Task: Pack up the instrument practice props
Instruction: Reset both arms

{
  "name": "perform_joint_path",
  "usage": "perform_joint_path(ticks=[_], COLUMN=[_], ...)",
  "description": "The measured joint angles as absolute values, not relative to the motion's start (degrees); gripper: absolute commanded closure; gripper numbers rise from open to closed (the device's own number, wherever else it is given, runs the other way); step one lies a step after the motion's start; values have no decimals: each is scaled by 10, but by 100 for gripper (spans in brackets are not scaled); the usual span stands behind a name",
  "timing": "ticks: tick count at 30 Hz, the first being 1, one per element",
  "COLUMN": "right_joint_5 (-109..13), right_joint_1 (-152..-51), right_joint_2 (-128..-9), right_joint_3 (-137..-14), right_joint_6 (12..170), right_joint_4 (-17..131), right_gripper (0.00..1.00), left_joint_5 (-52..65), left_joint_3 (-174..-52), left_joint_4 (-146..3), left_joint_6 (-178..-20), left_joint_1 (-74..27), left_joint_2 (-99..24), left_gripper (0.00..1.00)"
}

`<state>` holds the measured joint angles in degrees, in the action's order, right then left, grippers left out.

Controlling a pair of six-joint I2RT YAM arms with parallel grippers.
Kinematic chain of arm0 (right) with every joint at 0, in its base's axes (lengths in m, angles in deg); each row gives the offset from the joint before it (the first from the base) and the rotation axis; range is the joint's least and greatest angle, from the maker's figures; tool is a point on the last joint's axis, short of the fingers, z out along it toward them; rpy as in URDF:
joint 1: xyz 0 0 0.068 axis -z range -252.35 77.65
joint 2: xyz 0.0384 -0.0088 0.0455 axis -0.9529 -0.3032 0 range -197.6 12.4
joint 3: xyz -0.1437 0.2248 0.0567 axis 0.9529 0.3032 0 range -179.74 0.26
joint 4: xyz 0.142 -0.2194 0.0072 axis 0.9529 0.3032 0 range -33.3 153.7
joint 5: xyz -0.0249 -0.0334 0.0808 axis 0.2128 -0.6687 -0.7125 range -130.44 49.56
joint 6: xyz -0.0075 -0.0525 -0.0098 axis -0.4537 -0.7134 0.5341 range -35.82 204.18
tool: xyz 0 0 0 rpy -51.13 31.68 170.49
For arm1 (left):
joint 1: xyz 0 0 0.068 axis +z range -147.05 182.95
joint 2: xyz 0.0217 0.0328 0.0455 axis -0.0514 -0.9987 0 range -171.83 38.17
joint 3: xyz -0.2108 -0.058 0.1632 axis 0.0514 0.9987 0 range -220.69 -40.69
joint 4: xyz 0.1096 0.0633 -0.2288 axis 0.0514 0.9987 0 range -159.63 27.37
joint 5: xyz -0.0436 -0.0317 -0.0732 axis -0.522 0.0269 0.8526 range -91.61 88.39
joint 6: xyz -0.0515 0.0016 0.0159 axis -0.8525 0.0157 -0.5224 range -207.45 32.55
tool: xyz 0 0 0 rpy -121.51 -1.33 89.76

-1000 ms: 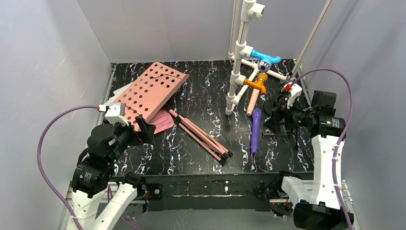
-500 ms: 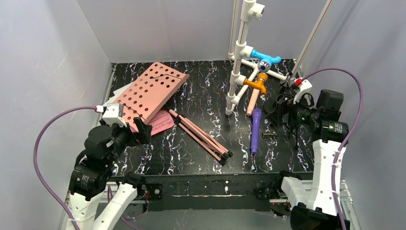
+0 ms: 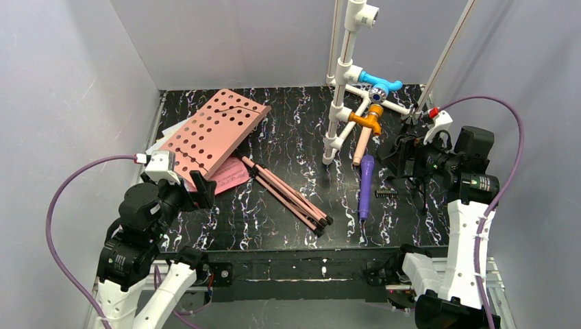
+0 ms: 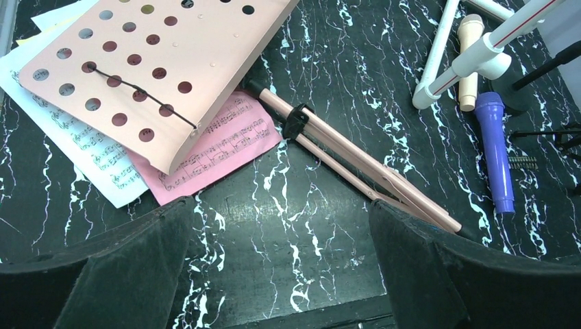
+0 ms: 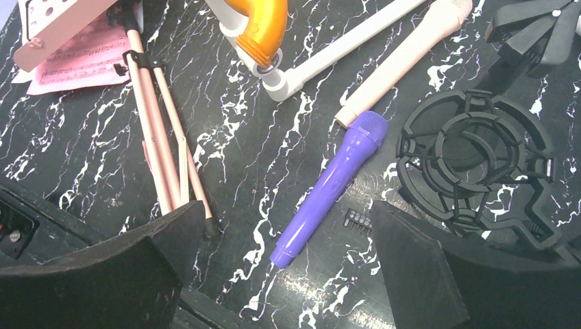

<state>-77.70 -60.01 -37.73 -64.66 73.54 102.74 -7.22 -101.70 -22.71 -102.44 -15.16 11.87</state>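
Counter [image 4: 301,288] black and veined, our left hand [image 4: 277,229] spread wide and empty near the pink perforated sheet-music holder [image 4: 164,62] lying on printed music pages [image 4: 92,161], our right hand [image 5: 288,223] likewise open and empty, near the purple microphone [image 5: 332,181] beside the beige microphone [image 5: 404,62]

The left gripper [image 3: 201,190] has pulled back a little toward the lower left of the frame. The right gripper [image 3: 399,156] has lifted toward the upper right, away from the purple microphone [image 3: 366,186].
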Motion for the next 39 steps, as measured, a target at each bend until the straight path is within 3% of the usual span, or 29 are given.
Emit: perform_joint_path(ticks=[39], right_joint_5=[-780], right_joint_1=[-599], right_joint_2=[-378], right_joint_3=[-641], right_joint_6=[735], right_joint_4=[1015], right_gripper=[0], left_joint_5=[-72], left_joint_3=[-1010], left_joint_4=[-226], left_joint_6=[-1025], left_joint_1=[-152], left_joint_2=[130], left_gripper=[2])
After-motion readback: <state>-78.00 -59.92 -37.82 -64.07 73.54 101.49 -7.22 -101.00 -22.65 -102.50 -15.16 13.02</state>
